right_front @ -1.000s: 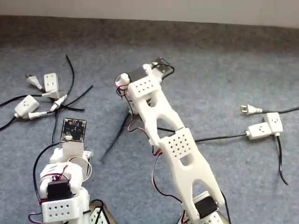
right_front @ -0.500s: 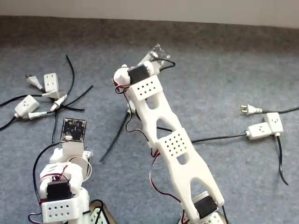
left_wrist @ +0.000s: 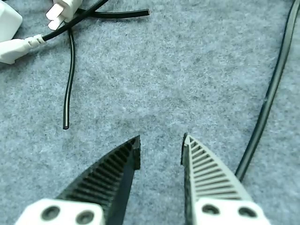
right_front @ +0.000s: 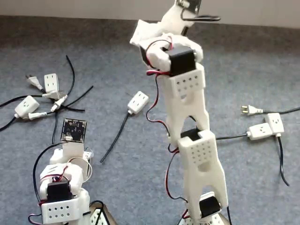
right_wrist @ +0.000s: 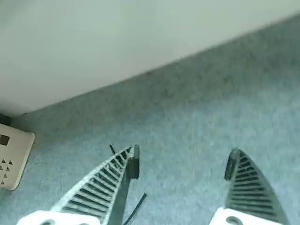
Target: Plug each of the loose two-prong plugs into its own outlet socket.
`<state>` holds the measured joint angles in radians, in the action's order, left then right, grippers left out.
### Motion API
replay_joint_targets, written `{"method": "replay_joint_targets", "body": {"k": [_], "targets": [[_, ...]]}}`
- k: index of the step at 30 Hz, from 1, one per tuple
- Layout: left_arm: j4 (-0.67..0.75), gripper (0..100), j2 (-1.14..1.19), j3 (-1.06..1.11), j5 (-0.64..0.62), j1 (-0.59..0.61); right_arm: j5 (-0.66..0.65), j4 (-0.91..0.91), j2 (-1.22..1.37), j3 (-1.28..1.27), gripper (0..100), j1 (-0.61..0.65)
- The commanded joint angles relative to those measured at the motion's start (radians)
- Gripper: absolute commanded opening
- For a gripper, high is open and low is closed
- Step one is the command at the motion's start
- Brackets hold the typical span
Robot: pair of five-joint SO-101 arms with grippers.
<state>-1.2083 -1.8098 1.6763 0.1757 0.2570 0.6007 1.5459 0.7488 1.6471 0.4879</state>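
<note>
Bright, soft, even light; a faint diffuse shadow beside the cord (left_wrist: 70, 79) on the carpet (left_wrist: 187, 70)

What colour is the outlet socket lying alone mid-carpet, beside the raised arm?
The socket is white, on a black cord; it shows best in the high view.

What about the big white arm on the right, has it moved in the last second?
Yes. The right arm has swung up and back toward the far wall, baring the white socket it hung over before.
</note>
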Motion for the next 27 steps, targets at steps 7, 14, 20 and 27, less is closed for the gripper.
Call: {"method": "replay_joint_targets", "body": {"k": [7,14,20,27], "targets": [[0.025,15,-0.005,0.004,-0.005,-0.015,-0.569,0.094,-0.340,0.047,28.9,0.007],[0.025,15,-0.005,0.004,-0.005,-0.013,-0.721,0.219,-0.504,0.047,28.9,-0.139],[0.023,15,-0.005,0.004,-0.005,-0.013,-0.724,0.220,-0.639,0.038,28.9,-0.447],[0.023,15,-0.005,0.004,-0.005,-0.013,-0.727,0.220,-0.674,-0.071,28.9,-0.855]]}}
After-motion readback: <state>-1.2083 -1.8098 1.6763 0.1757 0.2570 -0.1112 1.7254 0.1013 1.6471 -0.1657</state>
